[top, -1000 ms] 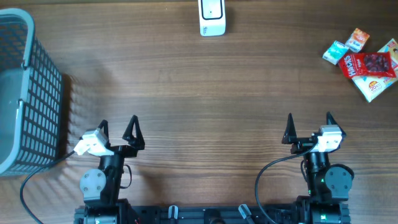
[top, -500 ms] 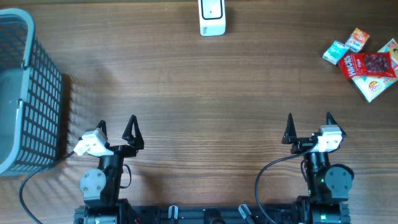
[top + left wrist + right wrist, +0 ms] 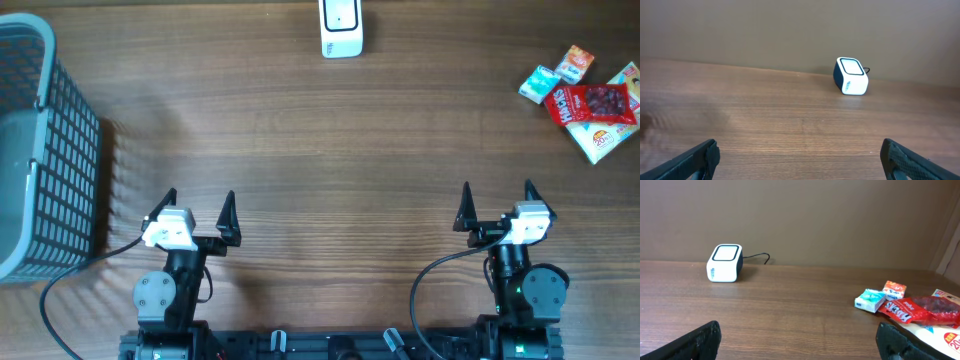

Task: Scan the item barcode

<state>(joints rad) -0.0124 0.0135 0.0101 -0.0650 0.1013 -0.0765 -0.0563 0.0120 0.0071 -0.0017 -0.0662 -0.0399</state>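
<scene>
A white barcode scanner (image 3: pixel 341 28) (image 3: pixel 851 82) (image 3: pixel 725 263) stands at the table's far edge, near the middle. The items lie in a small pile at the far right: a red packet (image 3: pixel 595 104) (image 3: pixel 917 307), a teal box (image 3: pixel 540 84) (image 3: pixel 870 300), an orange box (image 3: pixel 574 63) (image 3: pixel 894 290) and a white packet (image 3: pixel 610 135). My left gripper (image 3: pixel 199 203) (image 3: pixel 800 155) is open near the front left, with only bare wood between its fingers. My right gripper (image 3: pixel 497 188) (image 3: pixel 800 335) is open near the front right, well short of the pile and holding nothing.
A grey mesh basket (image 3: pixel 75 150) fills the left edge of the table, just left of my left arm. A black cable runs from the scanner's back. Each arm's cable loops along the front edge.
My left gripper has swung a little to the right and now points straight ahead. The right arm and the items have not moved.
</scene>
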